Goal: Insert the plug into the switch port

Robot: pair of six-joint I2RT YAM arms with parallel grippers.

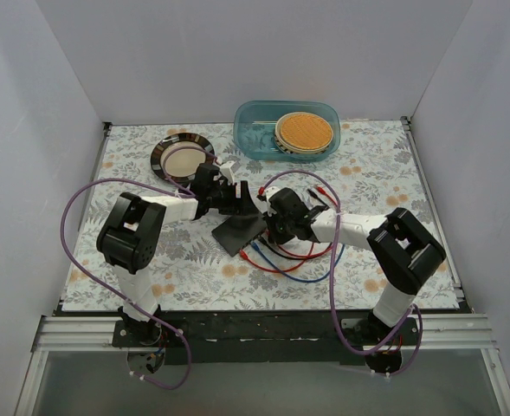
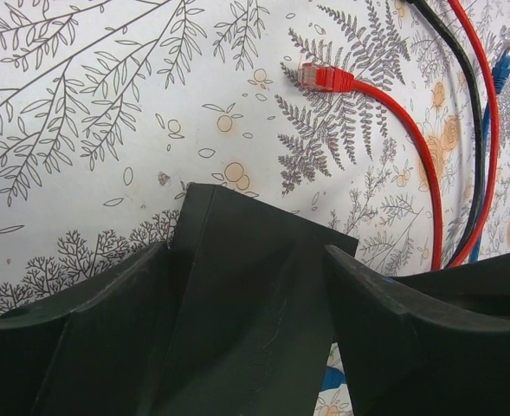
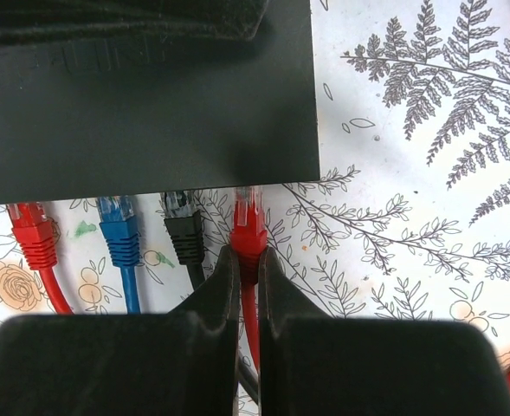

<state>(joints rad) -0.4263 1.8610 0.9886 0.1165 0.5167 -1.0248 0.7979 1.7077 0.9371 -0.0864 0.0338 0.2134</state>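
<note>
At the bench [image 1: 367, 173] centre, the left fingers [image 2: 410, 347] are open at the dark switch [image 2: 255, 286], not gripping it. In the right wrist view the switch's near edge hides its ports. Along that edge lie a spare red plug [image 3: 32, 236], a blue plug [image 3: 119, 232] and a black plug [image 3: 183, 230], their tips out of sight. The right fingers [image 3: 204, 338] pinch the plug [image 3: 248, 227], which is red. Its clear tip meets the edge, and I cannot tell whether it is seated.
</note>
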